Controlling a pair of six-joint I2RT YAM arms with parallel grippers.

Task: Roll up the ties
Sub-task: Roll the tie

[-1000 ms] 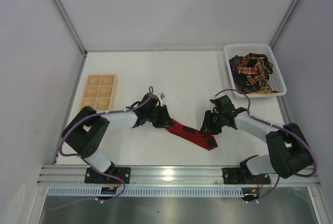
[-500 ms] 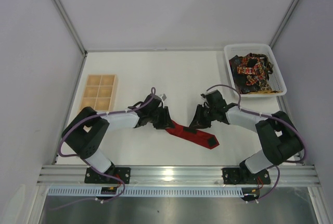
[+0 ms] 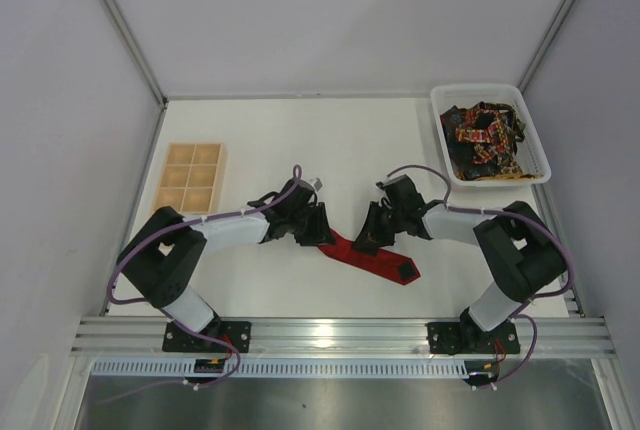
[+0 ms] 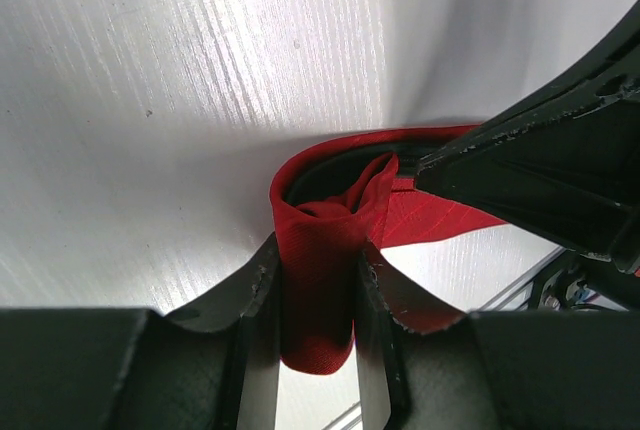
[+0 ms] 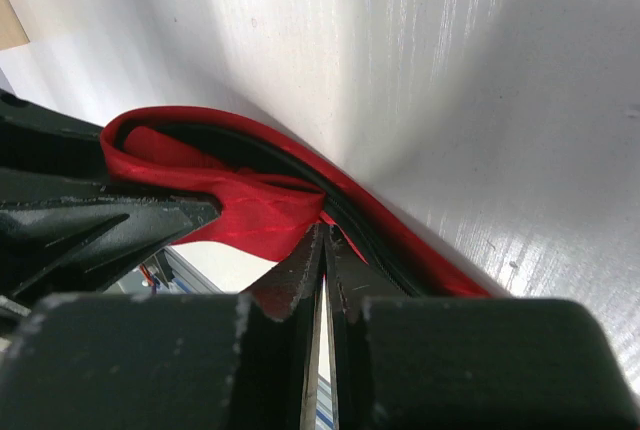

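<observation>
The white table [image 3: 300,140] carries a plain red fabric necktie [image 3: 380,260] lying diagonally. Its long axis runs from the left gripper [image 3: 314,227], clamped on the folded end, toward the near-right point. The right gripper [image 3: 368,235], fingers pressed together, meets the tie mid-length; pinch unconfirmed.

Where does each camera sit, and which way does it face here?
Top external: above and behind the bases, looking down on the table; both arms show, left gripper and right gripper both on the red tie.
Left wrist: low over the table, looking along its own fingers, clamped on the tie's rolled end.
Right wrist: likewise low, its fingers pinched shut at the tie.
Both wrist views share the tie and show the opposite gripper.
</observation>
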